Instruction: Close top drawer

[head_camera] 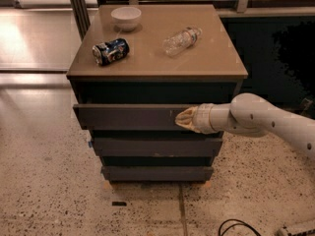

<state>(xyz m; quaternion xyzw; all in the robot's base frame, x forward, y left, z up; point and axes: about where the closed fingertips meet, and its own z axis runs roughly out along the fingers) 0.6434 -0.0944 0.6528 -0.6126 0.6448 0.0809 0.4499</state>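
The gripper (186, 118) met the top drawer (125, 117)
It touched the front's right part; its width could not be told.

Top drawer (127, 117) ajar, claw (180, 118) at front

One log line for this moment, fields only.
task: close top drawer | gripper: on drawer front, right of centre | drawer: nearly shut, interior hidden | cabinet top: bowl, can, plastic bottle
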